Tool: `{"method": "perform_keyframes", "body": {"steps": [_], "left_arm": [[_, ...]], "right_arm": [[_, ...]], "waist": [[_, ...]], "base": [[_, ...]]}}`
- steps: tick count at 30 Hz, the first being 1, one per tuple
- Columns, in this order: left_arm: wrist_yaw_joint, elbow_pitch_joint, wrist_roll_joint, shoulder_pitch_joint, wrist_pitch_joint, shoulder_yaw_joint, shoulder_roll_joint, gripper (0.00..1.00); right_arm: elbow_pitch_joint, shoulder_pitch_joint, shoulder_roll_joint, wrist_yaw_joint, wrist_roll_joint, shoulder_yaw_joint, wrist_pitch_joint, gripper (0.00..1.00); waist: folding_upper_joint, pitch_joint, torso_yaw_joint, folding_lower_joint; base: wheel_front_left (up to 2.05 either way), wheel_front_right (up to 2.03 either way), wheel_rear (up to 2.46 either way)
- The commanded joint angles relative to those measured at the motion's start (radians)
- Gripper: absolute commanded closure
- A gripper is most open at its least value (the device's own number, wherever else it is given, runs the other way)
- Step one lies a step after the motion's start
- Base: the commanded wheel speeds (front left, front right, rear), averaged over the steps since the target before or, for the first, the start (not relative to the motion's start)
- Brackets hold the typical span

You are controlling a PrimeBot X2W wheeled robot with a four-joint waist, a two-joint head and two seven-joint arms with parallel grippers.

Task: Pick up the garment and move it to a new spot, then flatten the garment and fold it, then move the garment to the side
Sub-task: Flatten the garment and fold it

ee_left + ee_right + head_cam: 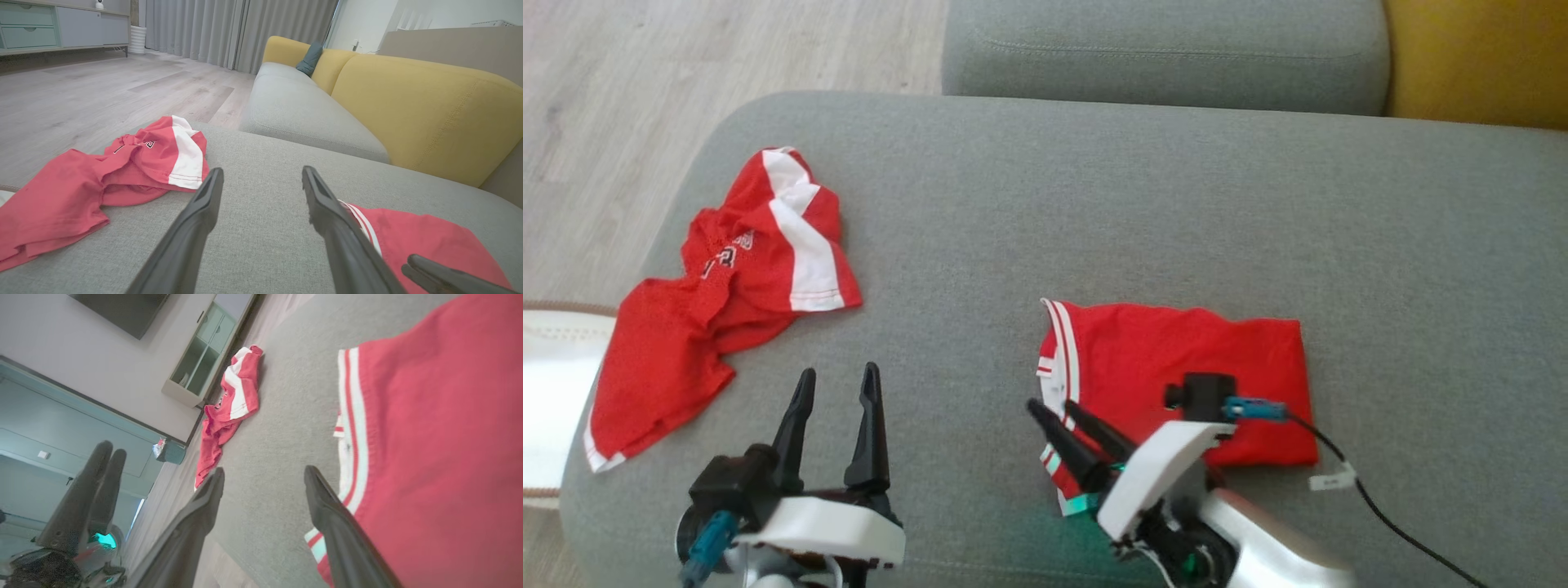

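folded garment [1176, 367] lies flat on the cushion [1094, 204], toward its near right. right gripper [1049, 403] is at the garment's striped edge, fingers spread, nothing between them. left gripper [839, 371] is spread wide too, over the cushion's near left. a crumpled jersey [735, 278] lies at the cushion's left end.

two garments on one cushion
the folded garment [1176, 367] lies right of centre on the cushion [1094, 204], the crumpled garment [727, 286] well apart at its left edge (seemingly overhanging); left gripper [840, 369] between them, right gripper [1049, 403] over the folded one's left edge, sofa seat [1160, 49] behind.
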State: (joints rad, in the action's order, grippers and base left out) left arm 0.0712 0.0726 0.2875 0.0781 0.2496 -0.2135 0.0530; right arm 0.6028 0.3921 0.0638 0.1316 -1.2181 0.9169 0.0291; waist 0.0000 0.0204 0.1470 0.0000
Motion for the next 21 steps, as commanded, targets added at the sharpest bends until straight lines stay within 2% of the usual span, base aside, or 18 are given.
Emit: {"method": "perform_keyframes", "body": {"steps": [1, 4, 7, 12, 15, 16, 18, 21], "left_arm": [[0.002, -0.027, 0.003, -0.036, 0.012, 0.034, -0.003, 0.0], [0.003, -0.031, 0.007, -0.034, 0.012, 0.035, -0.003, 0.0], [0.003, -0.036, 0.007, -0.033, 0.012, 0.036, -0.003, 0.0], [0.011, -0.065, 0.01, -0.035, 0.012, 0.043, -0.003, 0.0], [0.019, -0.091, 0.012, -0.042, 0.012, 0.048, -0.003, 0.0], [0.019, -0.091, 0.012, -0.042, 0.012, 0.048, -0.003, 0.0], [0.026, -0.107, 0.012, -0.044, 0.012, 0.056, -0.003, 0.0], [0.029, -0.119, -0.003, -0.042, 0.012, 0.059, -0.003, 0.0]], "right_arm": [[-0.037, 0.065, -0.013, -0.001, -0.022, 0.023, 0.028, 0.0], [-0.019, 0.123, -0.013, -0.001, -0.068, 0.052, 0.063, 0.0], [0.049, 0.217, -0.013, -0.001, -0.022, 0.059, 0.116, 0.0], [0.174, 0.346, -0.01, -0.001, 0.165, 0.019, 0.182, 0.0], [0.182, 0.413, 0.077, -0.001, 0.421, 0.048, 0.222, 0.0], [0.182, 0.413, 0.077, -0.001, 0.421, 0.048, 0.222, 0.0], [0.169, 0.401, 0.13, -0.001, 0.514, -0.02, 0.23, 0.0], [0.087, 0.342, 0.193, -0.001, 0.639, -0.199, 0.232, 0.0]], "waist": [[0.0, -0.005, -0.009, 0.0], [0.0, -0.013, -0.033, 0.0], [0.0, -0.021, -0.066, 0.0], [0.0, -0.028, -0.121, 0.0], [0.0, -0.029, -0.141, 0.0], [0.0, -0.029, -0.141, 0.0], [0.0, -0.03, -0.152, 0.0], [0.0, -0.028, -0.162, 0.0]], "base": [[0.0, 0.0, 0.0], [0.0, 0.0, 0.0], [0.0, 0.0, 0.0], [0.0, 0.0, 0.0], [0.0, 0.0, 0.0], [0.0, 0.0, 0.0], [0.0, 0.0, 0.0], [0.0, 0.0, 0.0]]}}
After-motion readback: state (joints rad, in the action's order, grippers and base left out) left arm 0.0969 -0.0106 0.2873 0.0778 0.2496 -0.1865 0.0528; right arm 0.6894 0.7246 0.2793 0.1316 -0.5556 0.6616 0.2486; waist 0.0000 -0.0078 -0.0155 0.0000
